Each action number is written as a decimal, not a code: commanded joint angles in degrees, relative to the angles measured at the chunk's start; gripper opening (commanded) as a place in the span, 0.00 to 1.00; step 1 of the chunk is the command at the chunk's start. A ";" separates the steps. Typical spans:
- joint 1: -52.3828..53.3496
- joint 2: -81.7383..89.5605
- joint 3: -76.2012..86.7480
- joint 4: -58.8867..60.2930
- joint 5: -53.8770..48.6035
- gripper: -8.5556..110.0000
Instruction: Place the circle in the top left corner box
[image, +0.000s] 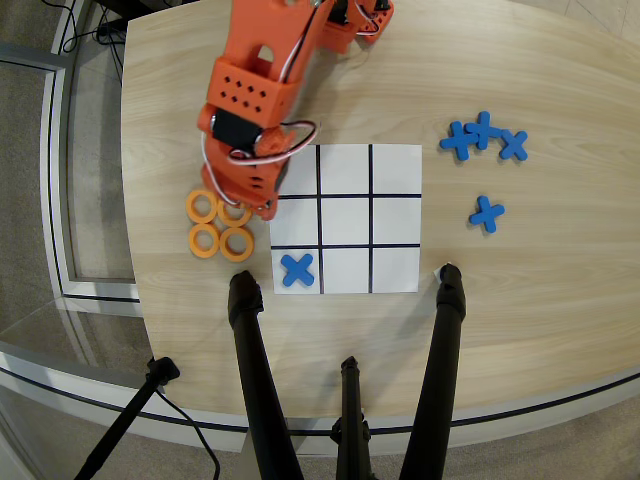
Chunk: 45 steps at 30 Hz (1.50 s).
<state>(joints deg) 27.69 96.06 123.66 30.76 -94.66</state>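
Rings sit in a tight cluster of four on the left of the overhead view, orange and flat, each touching its neighbours; the circle (236, 212) to lift looks to be the upper right one, half hidden under the gripper (250, 205). Whether the jaws are parted or closed on it cannot be told, since the arm's body covers the fingertips. The ring is probably light, stiff and thin, best pinched across its rim through the hole, though crowding leaves little finger room. Just right lies the grid, its top left corner box (296, 170) bare and near, partly shadowed by the arm. A blue cross (297, 269) fills the bottom left cell; further crosses (484, 135) lie on open table (560, 300), three bunched and one apart.
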 joint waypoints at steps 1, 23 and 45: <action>0.62 -2.64 -4.66 -0.88 -0.35 0.20; 0.79 -12.57 -8.09 -1.41 0.35 0.20; 11.78 -4.31 -1.58 27.42 0.62 0.13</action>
<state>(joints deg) 37.97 90.53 120.67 57.13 -93.87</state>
